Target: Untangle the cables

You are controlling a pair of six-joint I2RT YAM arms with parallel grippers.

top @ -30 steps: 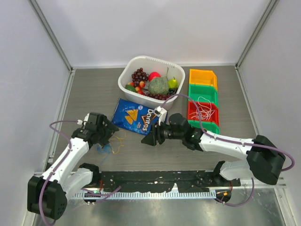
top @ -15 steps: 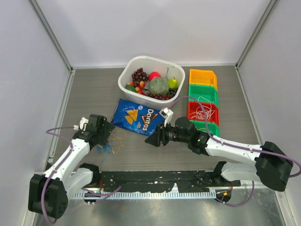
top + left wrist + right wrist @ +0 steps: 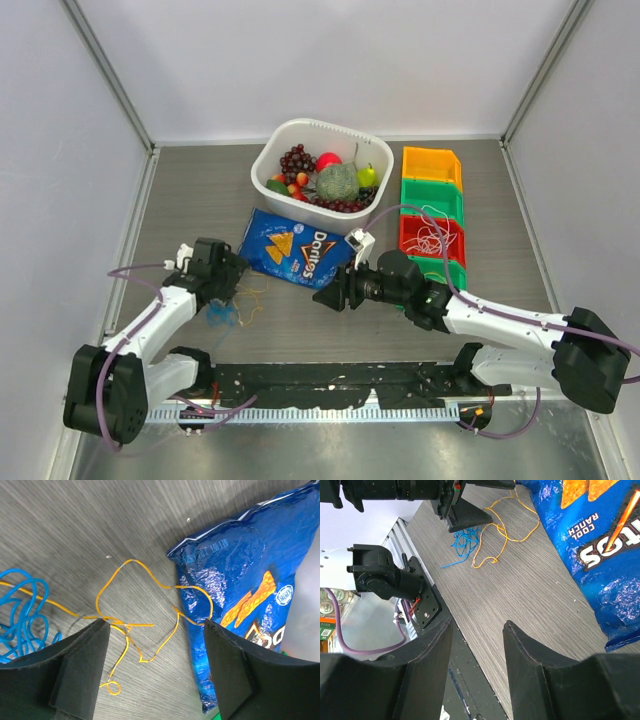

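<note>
Slowly, the left gripper (image 3: 155, 645) has edged in over the yellow cord (image 3: 131, 562), jaws apart and empty; the right gripper (image 3: 477, 630), likewise parted, has shifted only slightly. Nothing is untangled yet.

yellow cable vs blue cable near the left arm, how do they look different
The yellow cable is spread out in wide, open loops; the blue cable is bunched into a tight scribble. The yellow cable reaches onto the edge of the chip bag; the blue cable lies clear of the bag. Both are very thin cords lying flat on the table, and one yellow strand crosses the blue bunch.
</note>
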